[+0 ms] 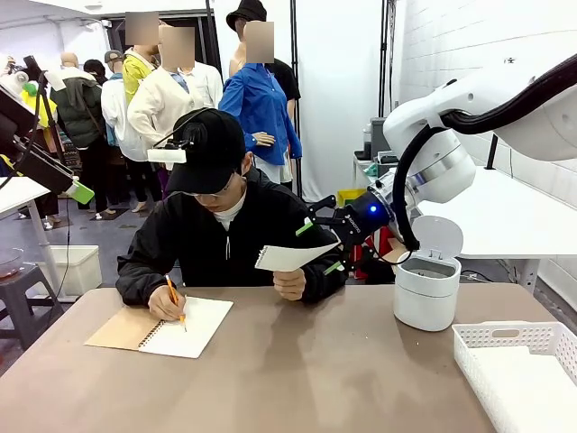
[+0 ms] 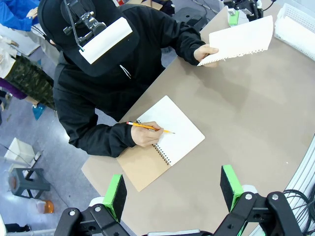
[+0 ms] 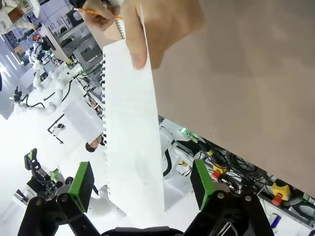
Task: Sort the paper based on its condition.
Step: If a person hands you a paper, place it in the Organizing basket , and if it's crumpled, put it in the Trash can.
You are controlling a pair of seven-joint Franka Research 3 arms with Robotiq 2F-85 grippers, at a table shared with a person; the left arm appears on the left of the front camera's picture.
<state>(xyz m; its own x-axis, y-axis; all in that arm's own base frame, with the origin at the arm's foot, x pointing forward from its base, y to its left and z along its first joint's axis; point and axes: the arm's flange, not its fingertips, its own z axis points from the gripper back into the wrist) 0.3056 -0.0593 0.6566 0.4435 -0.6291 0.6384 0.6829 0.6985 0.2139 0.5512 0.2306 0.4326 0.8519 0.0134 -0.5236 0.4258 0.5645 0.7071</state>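
Paper [image 1: 290,257] held out by a person's hand [image 1: 289,284] sits between the wide-open right tool [image 1: 321,244], ungripped; left tool [image 2: 173,190] gapes empty above the table [image 1: 297,370].

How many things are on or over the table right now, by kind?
Flat paper sheet, held up by the person's hand: 1
Spiral notebook: 1
Pencil: 1
White lidded bin: 1
White basket: 1
White paper in the basket: at least 1
Total: at least 6

Right hand [image 1: 317,244] reaches toward the person, fingers spread (left hand [image 2: 173,192] likewise open).
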